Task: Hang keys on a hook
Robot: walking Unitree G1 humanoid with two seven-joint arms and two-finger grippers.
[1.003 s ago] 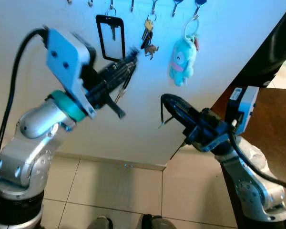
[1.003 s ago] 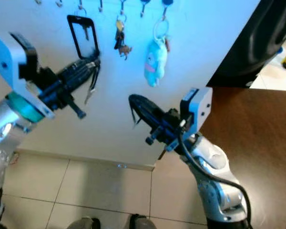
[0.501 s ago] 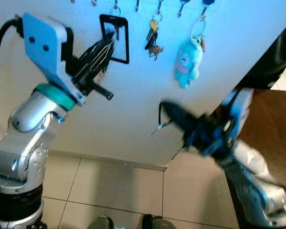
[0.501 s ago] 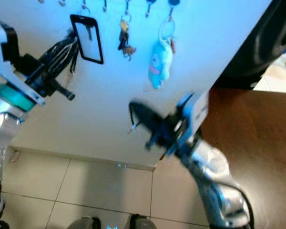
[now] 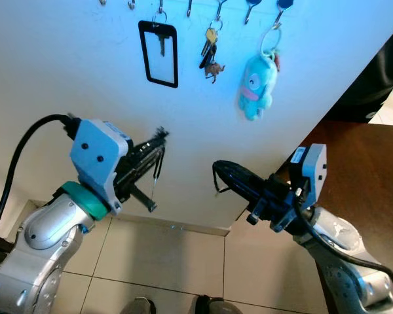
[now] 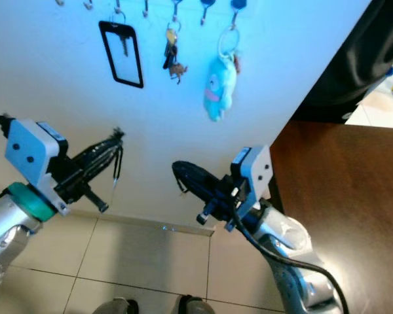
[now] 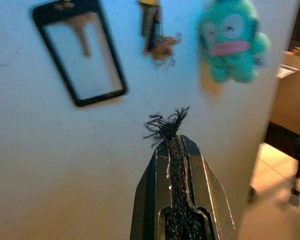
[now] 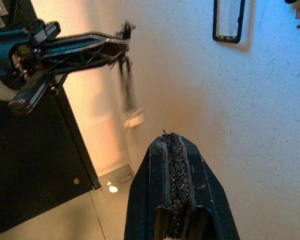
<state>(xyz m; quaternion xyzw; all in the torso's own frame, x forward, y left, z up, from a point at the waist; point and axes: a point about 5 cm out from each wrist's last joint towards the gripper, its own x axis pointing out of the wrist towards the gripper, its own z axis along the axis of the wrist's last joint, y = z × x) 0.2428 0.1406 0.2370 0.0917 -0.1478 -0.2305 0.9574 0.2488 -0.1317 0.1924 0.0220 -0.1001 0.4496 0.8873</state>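
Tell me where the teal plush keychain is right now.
In the left eye view the teal plush keychain hangs from a hook high on the white wall, right of the bunch of keys and above the right gripper.

hooks (image 5: 189, 8): cut off by the top edge, only their lower tips showing
hanging strand (image 8: 130, 97) under the left gripper (image 5: 158, 139): motion-blurred, its pale end unreadable
keys (image 5: 208, 51): too small to count
worktop (image 5: 373, 176): cut off at the right edge

head stereo: down at wall (image 5: 85, 78) (shared) | wrists: along fingers, near wall
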